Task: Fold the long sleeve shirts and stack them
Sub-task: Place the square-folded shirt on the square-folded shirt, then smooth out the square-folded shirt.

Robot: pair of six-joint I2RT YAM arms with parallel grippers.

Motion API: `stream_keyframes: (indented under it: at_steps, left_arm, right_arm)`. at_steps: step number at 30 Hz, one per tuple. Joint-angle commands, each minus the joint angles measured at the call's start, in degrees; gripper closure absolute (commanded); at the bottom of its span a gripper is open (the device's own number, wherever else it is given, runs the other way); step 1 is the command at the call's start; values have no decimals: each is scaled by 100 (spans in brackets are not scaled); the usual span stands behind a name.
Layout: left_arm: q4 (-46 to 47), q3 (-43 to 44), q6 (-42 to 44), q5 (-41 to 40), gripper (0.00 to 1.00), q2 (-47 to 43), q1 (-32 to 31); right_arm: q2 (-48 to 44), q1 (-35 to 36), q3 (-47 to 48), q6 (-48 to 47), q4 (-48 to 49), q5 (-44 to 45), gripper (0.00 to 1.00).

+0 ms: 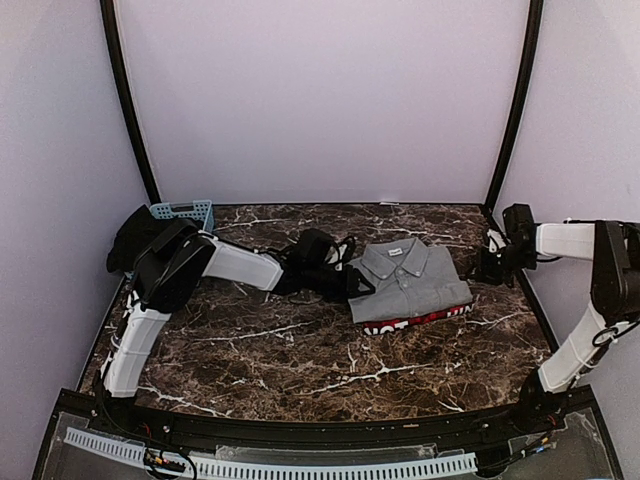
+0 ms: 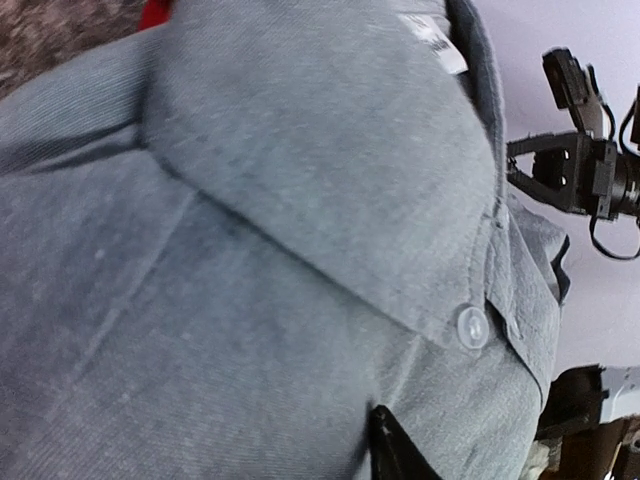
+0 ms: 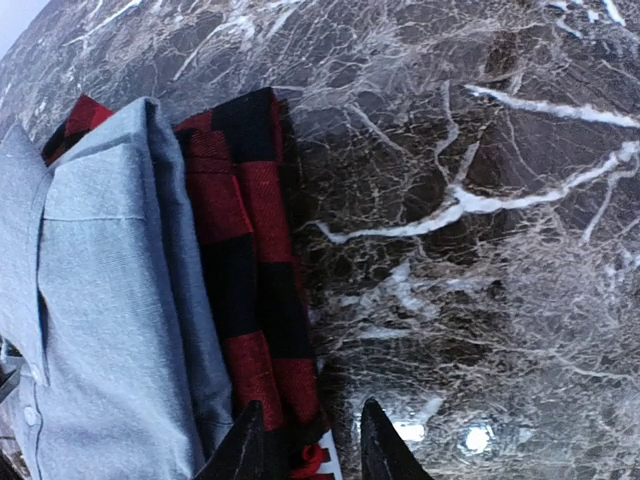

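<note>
The grey collared shirt (image 1: pixel 405 280) lies folded on top of the red-and-black plaid shirt (image 1: pixel 420 321), whose edge with white lettering shows along the front. My left gripper (image 1: pixel 358 283) is at the grey shirt's left edge. In the left wrist view grey cloth (image 2: pixel 250 250) fills the frame and only one fingertip (image 2: pixel 395 452) shows, against the fabric. My right gripper (image 3: pixel 312 445) is at the stack's right edge, its jaws apart. The plaid shirt's (image 3: pixel 250 280) edge lies by the left finger (image 3: pixel 245 445), with bare marble beside it.
A blue basket (image 1: pixel 183 211) and a dark bundle (image 1: pixel 130 240) sit at the back left corner. Dark marble tabletop (image 1: pixel 300 350) stretches in front of the stack. Walls close in on three sides. The right arm (image 2: pixel 580 170) shows in the left wrist view.
</note>
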Motion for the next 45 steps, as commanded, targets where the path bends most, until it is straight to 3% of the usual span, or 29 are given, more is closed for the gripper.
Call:
stream_keyframes:
  at_steps: [1,4,10,12,20,31,34,45]
  left_arm:
    - [-383,-313,241,-130,61,-259,36]
    - [-421,-489,366,-268,44,-574,36]
    - [-260,-1131,565,-443,28,-1279,44]
    - [-185,-1335,609,-495,24,-1493,42]
    - [-93,-2172,839,-1003,22,-2273,41]
    - [-961,-3064,1385,-2543,21,-3577,38]
    - [-1230,-3139,1517,-2932,19,-3877,44]
    - [-2285,-3708,1618,-4636,1,-5053,104]
  right_arm:
    - [-180,11,236,57,-19,774,68]
    - [-464,18,277,101,-109,875,65]
    - [-1358,154,32,152,-89,555,62]
    - [-1574,489,-118,212,-39,412,61]
    - [-1801,1517,-659,565,383,421,72]
    - [-1102,1575,-1201,715,305,1178,79]
    - [-1095,1575,-1244,739,254,1449,76]
    - [-2126,1564,-652,679,-8,1937,51]
